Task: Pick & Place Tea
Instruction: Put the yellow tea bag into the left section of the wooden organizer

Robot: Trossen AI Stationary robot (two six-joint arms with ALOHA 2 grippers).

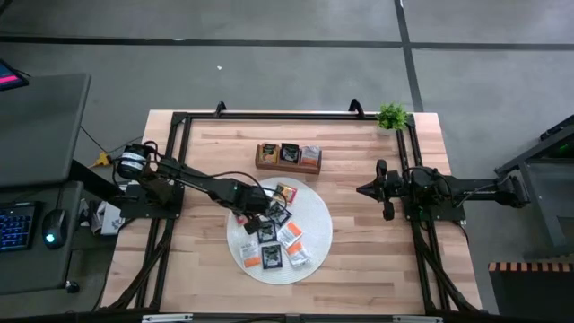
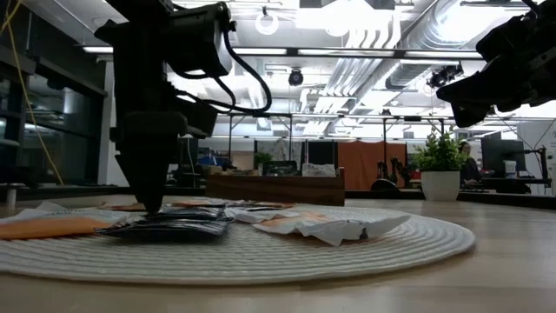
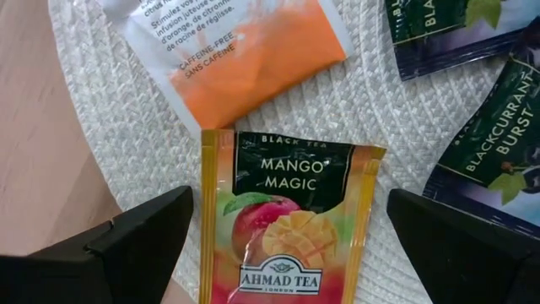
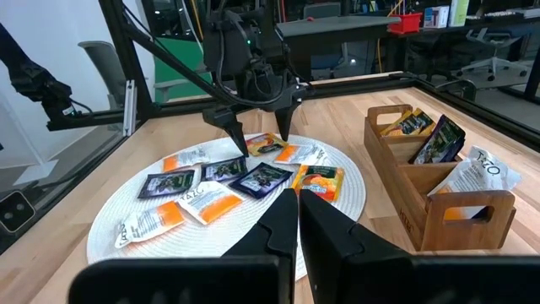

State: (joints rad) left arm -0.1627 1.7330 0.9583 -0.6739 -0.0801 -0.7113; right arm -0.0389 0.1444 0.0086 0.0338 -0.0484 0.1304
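Left gripper point(image 3: 291, 228) wide open, straddling mango sachet point(image 3: 287, 224) on round mat point(image 3: 93, 101). Risk: fingers snag neighbouring blackcurrant sachet point(image 3: 498, 139) or flat sachet slips. Right gripper point(image 1: 363, 190) closed, idle right.

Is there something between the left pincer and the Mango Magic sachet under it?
Nothing visible. The left pincer is open, its fingers on either side of the Mango Magic sachet, which lies uncovered on the white mat.

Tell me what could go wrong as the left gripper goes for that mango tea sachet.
The left gripper stands open astride the Mango Magic sachet, which lies flat on the woven mat; the fingers may slide over it. The orange-and-white sachet nearly touches its top edge and might get dragged along.
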